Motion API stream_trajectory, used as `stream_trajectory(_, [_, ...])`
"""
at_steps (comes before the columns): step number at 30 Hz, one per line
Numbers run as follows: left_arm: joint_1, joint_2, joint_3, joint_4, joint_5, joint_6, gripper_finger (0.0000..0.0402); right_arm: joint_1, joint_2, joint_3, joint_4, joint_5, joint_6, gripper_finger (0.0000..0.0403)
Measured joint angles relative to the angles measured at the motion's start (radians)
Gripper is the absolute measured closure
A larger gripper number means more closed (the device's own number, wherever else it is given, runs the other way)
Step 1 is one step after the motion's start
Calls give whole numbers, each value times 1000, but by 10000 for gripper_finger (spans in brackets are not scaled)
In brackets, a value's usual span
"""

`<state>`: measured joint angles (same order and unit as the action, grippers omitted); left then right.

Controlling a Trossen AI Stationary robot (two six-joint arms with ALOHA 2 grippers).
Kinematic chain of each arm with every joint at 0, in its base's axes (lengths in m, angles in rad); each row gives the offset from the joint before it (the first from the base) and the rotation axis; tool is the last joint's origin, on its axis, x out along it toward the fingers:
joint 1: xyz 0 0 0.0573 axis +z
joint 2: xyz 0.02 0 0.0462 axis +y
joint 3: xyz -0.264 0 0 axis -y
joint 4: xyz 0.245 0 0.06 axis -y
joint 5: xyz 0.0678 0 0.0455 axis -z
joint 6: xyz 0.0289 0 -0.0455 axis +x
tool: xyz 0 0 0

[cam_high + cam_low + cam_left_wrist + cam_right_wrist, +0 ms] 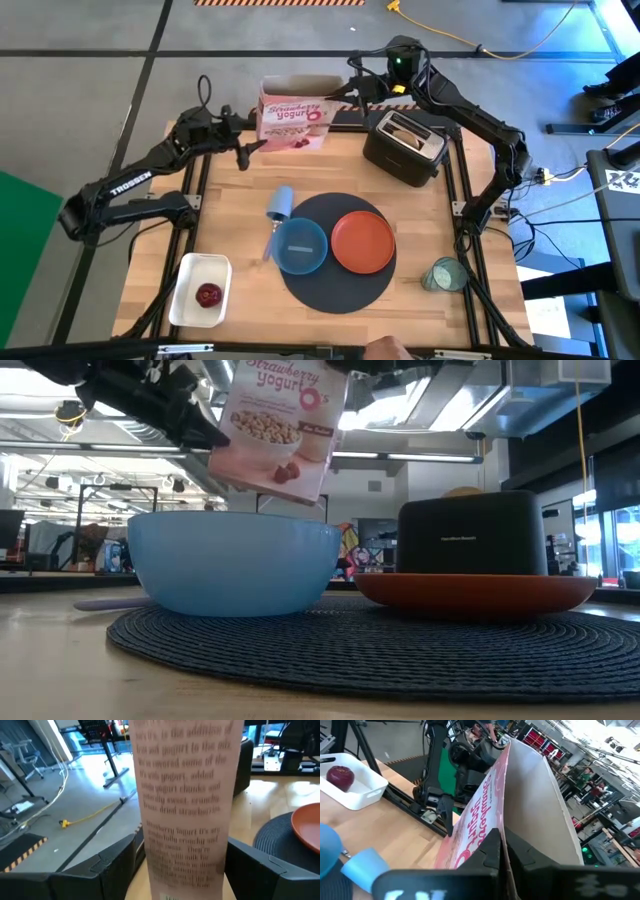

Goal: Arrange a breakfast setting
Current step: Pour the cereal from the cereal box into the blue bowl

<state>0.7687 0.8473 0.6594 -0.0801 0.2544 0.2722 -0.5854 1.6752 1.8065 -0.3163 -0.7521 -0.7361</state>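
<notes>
High view: Looking straight down, the cereal box is at the far edge of the desk, the left hand still open around its left narrow side and the right hand pinched shut on its upper right flap. The large dark round mat lies at centre, carrying the blue bowl and, touching it on the right, the orange plate. The metal spoon lies just left of the bowl, partly off the mat. The black toaster, bread in its slots, sits beyond the mat. The pale green cup is near the right edge; the white tray at near left holds a dark red fruit.

Low view: The box hangs tilted, clear of the desk, above and behind the bowl; the toaster is behind the plate.

Left wrist view: The box's text-covered narrow panel fills the gap between the two dark fingers, which are still open.

Right wrist view: The fingers are closed on the rim of the open box; the contents cannot be made out, perhaps hidden below the rim.
</notes>
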Motion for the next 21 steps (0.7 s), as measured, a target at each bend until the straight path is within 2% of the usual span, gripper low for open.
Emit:
stream_trajectory(5, [-19,23,0,40,1,0,129,16,0,0,-17,-29,-1,403])
stream_trajectory(13, [-68,42,0,44,3,1,133,58,0,1,-30,-8,-3,403])
stream_trajectory(16, [-91,42,0,44,3,1,157,65,0,1,-39,-8,-3,403])
stream_trajectory(21, [-116,42,0,42,-1,3,226,78,0,1,-54,-8,2,403])
